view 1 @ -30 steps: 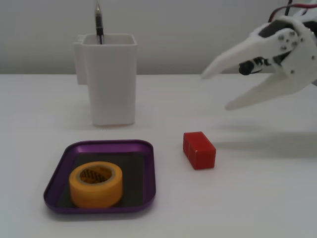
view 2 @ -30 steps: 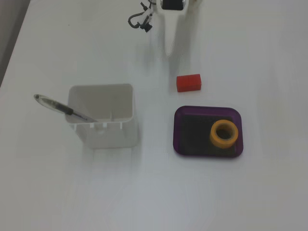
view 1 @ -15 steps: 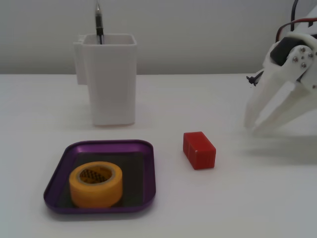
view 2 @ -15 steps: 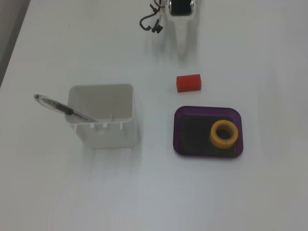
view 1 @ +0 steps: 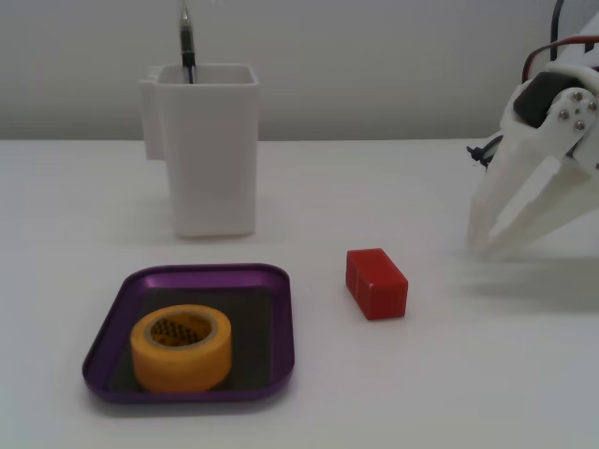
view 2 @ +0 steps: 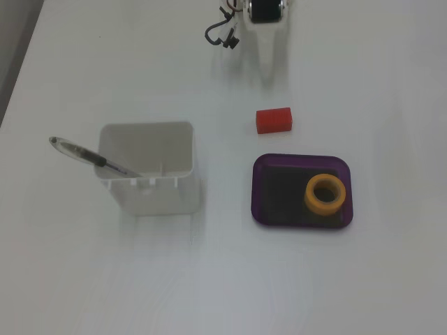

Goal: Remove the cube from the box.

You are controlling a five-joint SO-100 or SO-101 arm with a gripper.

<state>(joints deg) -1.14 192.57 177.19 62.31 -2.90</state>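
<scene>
The cube (view 1: 376,282) lay on the bare white table (view 1: 75,206), outside the box (view 1: 281,318) and just beside its rim; in the other fixed view the cube (view 2: 273,120) sat a little above the box's (view 2: 262,195) upper edge, apart from it. Nothing touched the cube. The claw (view 1: 491,245) stood well to the right of the cube in the low fixed view, tips down near the table, its two white fingers (view 1: 489,201) fully shut and holding nothing. From above, the claw (view 2: 269,70) pointed down toward the cube, with a clear gap of table between its tips and the block.

Inside the box sat a yellow tape roll (view 1: 181,348), lying flat on the dark floor, toward the right end as seen from above (view 2: 325,193). A tall white container (view 1: 206,150) stood behind the box, with a pen (view 2: 91,158) leaning out of it
</scene>
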